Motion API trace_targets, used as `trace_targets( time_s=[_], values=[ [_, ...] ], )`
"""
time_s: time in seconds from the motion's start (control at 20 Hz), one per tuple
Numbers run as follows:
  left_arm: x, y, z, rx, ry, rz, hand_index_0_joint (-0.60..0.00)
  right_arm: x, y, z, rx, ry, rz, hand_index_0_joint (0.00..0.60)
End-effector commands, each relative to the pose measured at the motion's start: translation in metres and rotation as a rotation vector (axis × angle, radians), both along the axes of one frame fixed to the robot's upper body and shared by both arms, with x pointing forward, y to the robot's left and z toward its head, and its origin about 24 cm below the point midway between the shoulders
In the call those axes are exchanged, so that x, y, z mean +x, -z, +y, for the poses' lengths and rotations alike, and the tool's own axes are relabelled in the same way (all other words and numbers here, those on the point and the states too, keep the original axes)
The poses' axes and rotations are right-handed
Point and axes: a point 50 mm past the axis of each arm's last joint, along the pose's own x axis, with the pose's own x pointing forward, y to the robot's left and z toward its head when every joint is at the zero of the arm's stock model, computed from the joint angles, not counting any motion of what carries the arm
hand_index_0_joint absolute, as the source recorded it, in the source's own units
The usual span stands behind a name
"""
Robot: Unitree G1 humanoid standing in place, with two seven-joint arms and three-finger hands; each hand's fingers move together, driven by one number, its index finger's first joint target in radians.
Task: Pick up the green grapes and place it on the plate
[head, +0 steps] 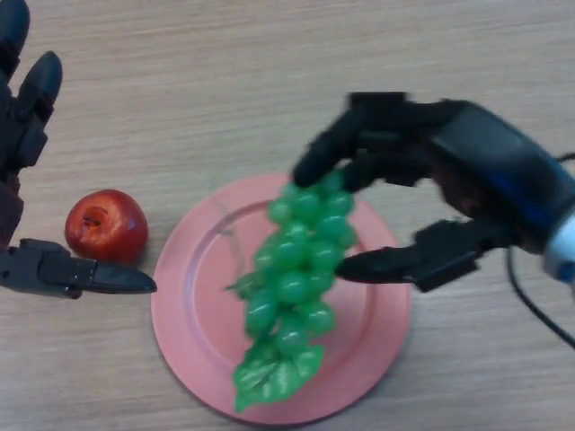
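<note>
One bunch of green grapes [295,269] lies over the plate [189,296], pinched by the right robot hand [449,171]; left robot hand [36,269] open beside an apple [106,224].

Green grapes [296,269] — leaf green too, pink plate [193,314], red apple [106,225], black robot hands — right [431,171], left [36,180]

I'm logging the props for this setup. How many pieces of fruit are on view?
2. The red apple sits on the table left of the pink plate, beside the left robot hand. The green grapes hang over the plate, at the right robot hand.
</note>
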Motion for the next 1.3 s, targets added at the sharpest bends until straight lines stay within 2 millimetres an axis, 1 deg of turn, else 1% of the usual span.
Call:
trace_targets(
  time_s=[0.05,0.1,0.15,0.25,0.3,0.35,0.4,0.55,0.65,0.85,1.0,1.1,1.2,1.3],
  values=[
    [-0.019,-0.032,0.013,0.06,-0.056,-0.237,0.0,0.0,-0.028,0.0,0.001,0.099,-0.222,0.6],
    [-0.02,-0.031,0.015,0.055,-0.062,-0.237,0.0,0.003,-0.029,0.007,-0.042,0.115,-0.267,0.6],
    [-0.02,-0.031,0.016,0.056,-0.063,-0.235,0.0,0.004,-0.029,0.01,-0.056,0.117,-0.274,0.6],
    [-0.02,-0.03,0.017,0.058,-0.066,-0.234,0.0,0.005,-0.028,0.013,-0.072,0.114,-0.285,0.401],
    [-0.02,-0.03,0.018,0.059,-0.07,-0.233,0.0,0.005,-0.028,0.017,-0.078,0.11,-0.3,0.251],
    [-0.02,-0.029,0.018,0.061,-0.074,-0.233,0.0,0.006,-0.029,0.02,-0.08,0.106,-0.315,0.151],
    [-0.02,-0.029,0.019,0.068,-0.08,-0.233,0.0,0.007,-0.03,0.028,-0.065,0.104,-0.339,0.007],
    [-0.021,-0.03,0.022,0.069,-0.087,-0.238,0.0,0.008,-0.031,0.03,-0.031,0.111,-0.34,0.0],
    [-0.023,-0.031,0.023,0.07,-0.088,-0.241,0.0,0.007,-0.031,0.028,-0.001,0.119,-0.33,0.0],
    [-0.026,-0.032,0.022,0.071,-0.088,-0.251,0.0,-0.004,-0.03,0.006,0.082,0.156,-0.29,0.0],
    [-0.029,-0.034,0.019,0.067,-0.078,-0.256,0.0,-0.019,-0.025,-0.016,0.223,0.215,-0.259,0.0],
    [-0.028,-0.034,0.016,0.078,-0.075,-0.25,0.0,-0.026,-0.021,-0.026,0.314,0.256,-0.261,0.0],
    [-0.025,-0.036,0.014,0.09,-0.078,-0.238,0.0,-0.03,-0.016,-0.029,0.385,0.278,-0.253,0.0],
    [-0.025,-0.039,0.01,0.097,-0.057,-0.231,0.0,-0.033,-0.013,-0.031,0.417,0.276,-0.26,0.0]
  ],
)
